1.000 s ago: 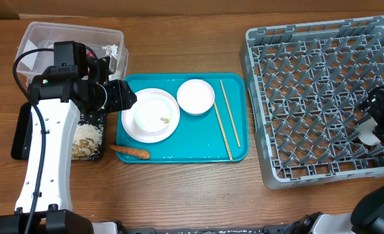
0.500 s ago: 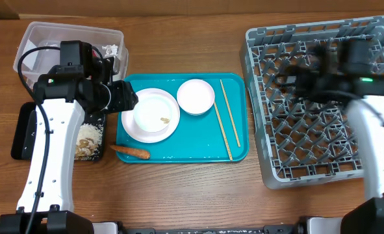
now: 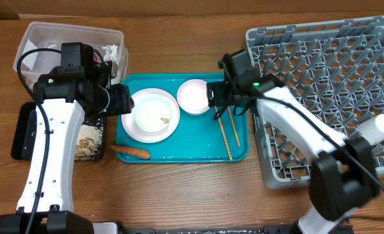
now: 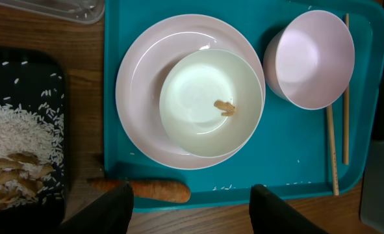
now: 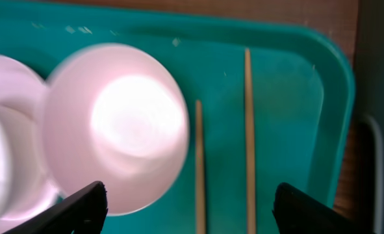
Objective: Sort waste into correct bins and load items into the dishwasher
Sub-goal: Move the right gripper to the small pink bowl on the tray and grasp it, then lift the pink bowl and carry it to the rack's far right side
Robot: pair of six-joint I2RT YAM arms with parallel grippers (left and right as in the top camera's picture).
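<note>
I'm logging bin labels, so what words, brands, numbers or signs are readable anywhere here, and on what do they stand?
No text can be read in any view.
On the clear tub, a white patch by the right wall is too small to show letters.
On the teal tray, the black tray and the grey rack, no print is visible.

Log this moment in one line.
left fingers open, empty, beside white round plate | right fingers open, empty, above thin wooden chopsticks on teal tray
</note>
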